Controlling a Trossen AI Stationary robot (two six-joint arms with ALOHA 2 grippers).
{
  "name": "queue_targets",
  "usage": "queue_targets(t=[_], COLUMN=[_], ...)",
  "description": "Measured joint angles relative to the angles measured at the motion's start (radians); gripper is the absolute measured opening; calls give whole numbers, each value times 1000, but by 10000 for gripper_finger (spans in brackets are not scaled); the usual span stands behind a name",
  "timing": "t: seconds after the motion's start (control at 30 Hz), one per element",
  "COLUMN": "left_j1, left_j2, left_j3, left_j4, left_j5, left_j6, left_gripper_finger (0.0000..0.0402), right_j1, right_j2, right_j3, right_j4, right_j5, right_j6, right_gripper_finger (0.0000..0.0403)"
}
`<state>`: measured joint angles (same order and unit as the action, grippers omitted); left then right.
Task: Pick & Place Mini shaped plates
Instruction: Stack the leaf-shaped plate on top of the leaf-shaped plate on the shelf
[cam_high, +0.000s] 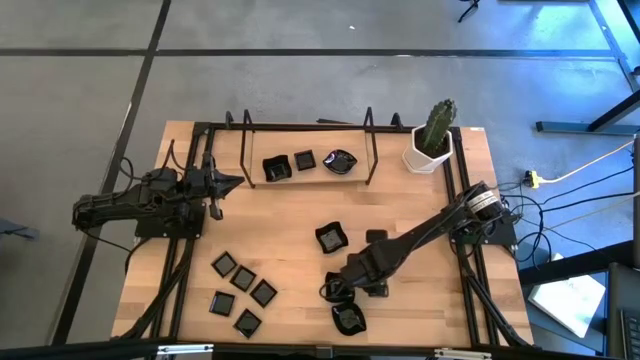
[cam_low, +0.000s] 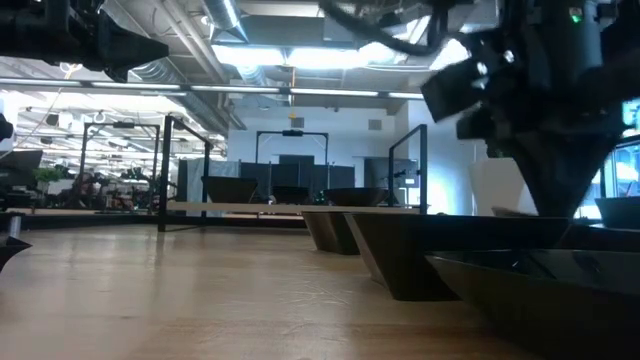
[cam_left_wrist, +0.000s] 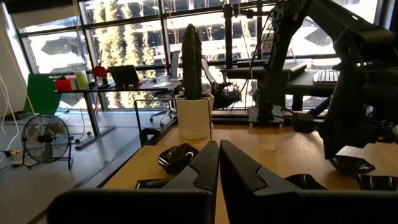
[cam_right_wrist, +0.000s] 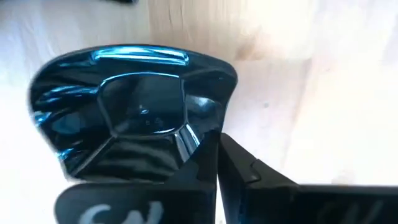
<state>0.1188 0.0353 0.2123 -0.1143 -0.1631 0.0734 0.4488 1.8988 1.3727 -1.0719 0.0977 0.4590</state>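
1. Filling the right wrist view, a glossy raised-rim square plate (cam_right_wrist: 134, 115) sits directly in front of the right gripper (cam_right_wrist: 216, 163), whose fingers meet tip to tip at the plate's rim; whether they actually pinch that rim I cannot tell.
2. From above, the right gripper (cam_high: 338, 287) is low over the near middle of the wooden table (cam_high: 290, 215), amid a few rimmed plates, one just nearer (cam_high: 348, 319) and one just farther (cam_high: 331, 237).
3. Along the far edge, three plates (cam_high: 304, 163) sit on a strip inside a black wire rack (cam_high: 372, 140), which I judge to be the placing spot, so the task looks early.
4. Left to move, by that reading: five flat little squares (cam_high: 240, 293) at the near left, plus the rimmed ones around the right gripper.
5. Idle at the far left, the left gripper (cam_high: 228, 183) is pressed closed and holds nothing; its wrist view confirms the fingers (cam_left_wrist: 205, 167) touching.
6. The left wrist view shows the cactus pot (cam_left_wrist: 193, 116) upright behind the wavy-edged plate (cam_left_wrist: 177, 156); only the overhead view shows the full layout.
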Motion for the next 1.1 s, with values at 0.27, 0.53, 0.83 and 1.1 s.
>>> queue_targets(t=[0.27, 0.53, 0.83, 1.1], left_j1=[0, 0, 0, 0], left_j2=[0, 0, 0, 0], left_j3=[0, 0, 0, 0], left_j4=[0, -1, 0, 0], left_j5=[0, 0, 0, 0], left_j6=[0, 0, 0, 0], left_gripper_finger=[12, 9, 12, 11], right_j1=[0, -2, -34, -191], right_j2=[0, 1, 1, 1], right_j3=[104, 191, 356, 555], right_j4=[-99, -218, -379, -415], right_j5=[66, 175, 398, 636], right_j6=[-50, -114, -207, -462], right_gripper_finger=[1, 1, 0, 0])
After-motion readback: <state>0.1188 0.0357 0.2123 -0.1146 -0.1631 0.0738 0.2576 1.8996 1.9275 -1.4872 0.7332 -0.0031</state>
